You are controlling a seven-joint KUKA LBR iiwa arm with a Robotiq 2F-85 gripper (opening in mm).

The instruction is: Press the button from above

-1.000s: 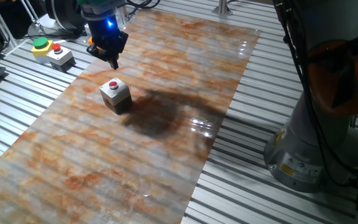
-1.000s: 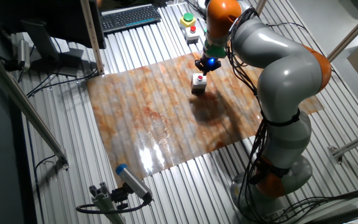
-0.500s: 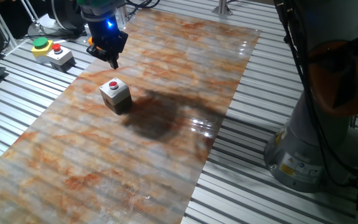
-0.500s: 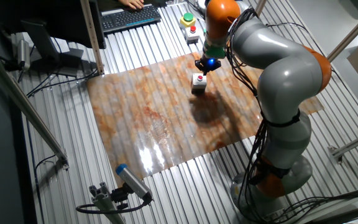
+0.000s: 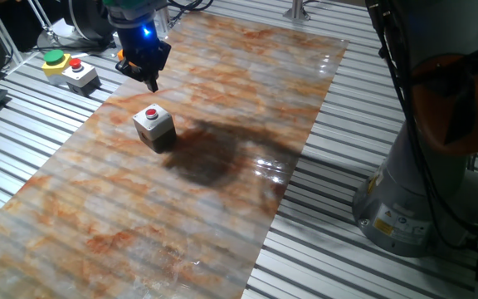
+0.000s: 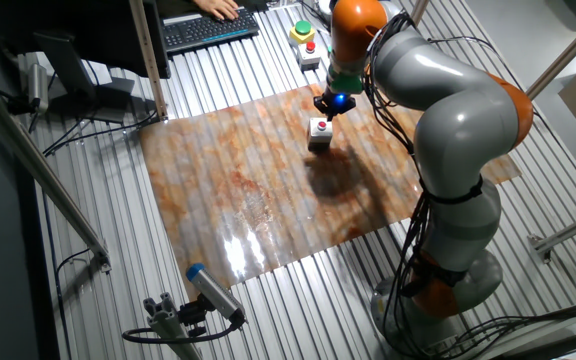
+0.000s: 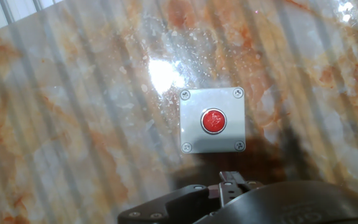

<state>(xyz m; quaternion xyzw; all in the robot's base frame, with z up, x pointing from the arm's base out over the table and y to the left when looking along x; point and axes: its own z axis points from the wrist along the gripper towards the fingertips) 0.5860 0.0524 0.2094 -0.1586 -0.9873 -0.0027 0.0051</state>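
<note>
The button [image 5: 152, 114] is a small red cap on a grey-white cube that stands on the marbled orange sheet [image 5: 222, 75]. It also shows in the other fixed view [image 6: 320, 127] and from straight above in the hand view [image 7: 214, 121]. My gripper [image 5: 150, 81] hangs in the air above the button, a little toward the far side, with a blue light on the hand. It shows in the other fixed view [image 6: 330, 110] just above the box. In the hand view the dark base of the hand and the closed fingers show at the bottom edge.
A yellow box with a green button [image 5: 54, 60] and a grey box with a red button [image 5: 78, 73] stand on the slatted table at the far left. A keyboard [image 6: 208, 27] lies at the back. The arm's base [image 6: 438, 280] stands right of the sheet.
</note>
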